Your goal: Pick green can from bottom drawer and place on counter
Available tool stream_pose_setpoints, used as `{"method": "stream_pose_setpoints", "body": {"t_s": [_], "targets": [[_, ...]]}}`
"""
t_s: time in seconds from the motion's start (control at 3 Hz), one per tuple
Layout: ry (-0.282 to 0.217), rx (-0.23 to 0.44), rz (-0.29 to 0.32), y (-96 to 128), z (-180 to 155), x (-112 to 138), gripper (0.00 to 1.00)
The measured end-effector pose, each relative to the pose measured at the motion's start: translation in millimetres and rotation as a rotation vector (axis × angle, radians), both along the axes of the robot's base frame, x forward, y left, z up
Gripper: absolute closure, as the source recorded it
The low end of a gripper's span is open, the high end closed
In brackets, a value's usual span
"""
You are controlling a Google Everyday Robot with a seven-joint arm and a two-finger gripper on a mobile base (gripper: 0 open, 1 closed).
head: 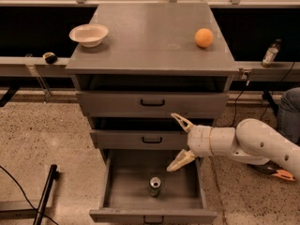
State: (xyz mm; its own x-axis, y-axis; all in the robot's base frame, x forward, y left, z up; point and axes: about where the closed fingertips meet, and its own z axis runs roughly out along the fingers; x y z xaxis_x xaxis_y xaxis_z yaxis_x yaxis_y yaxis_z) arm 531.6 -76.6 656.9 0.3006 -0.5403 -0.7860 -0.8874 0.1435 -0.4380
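Note:
The green can [155, 186] stands upright on the floor of the bottom drawer [197, 186], which is pulled out; its silver top faces up. My gripper [176, 142] is open, its two pale fingers spread wide and pointing left. It hovers above the drawer's right half, up and to the right of the can, in front of the middle drawer. It holds nothing. The counter [150, 36] is the grey cabinet top above.
A white bowl [88, 34] sits at the counter's left edge and an orange [204, 37] near its right edge. A clear bottle [270, 54] stands on the narrow ledge at right. A black stand [46, 193] lies on the floor at left.

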Motion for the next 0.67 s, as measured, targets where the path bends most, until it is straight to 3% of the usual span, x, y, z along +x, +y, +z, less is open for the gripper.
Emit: {"method": "stream_pose_setpoints", "body": {"t_s": [0.33,0.67], "targets": [[0.001,0.0,0.0,0.0,-0.3,-0.1,0.0],[0.168,0.05,0.033,10.1,-70.5,-13.2,0.0]]}}
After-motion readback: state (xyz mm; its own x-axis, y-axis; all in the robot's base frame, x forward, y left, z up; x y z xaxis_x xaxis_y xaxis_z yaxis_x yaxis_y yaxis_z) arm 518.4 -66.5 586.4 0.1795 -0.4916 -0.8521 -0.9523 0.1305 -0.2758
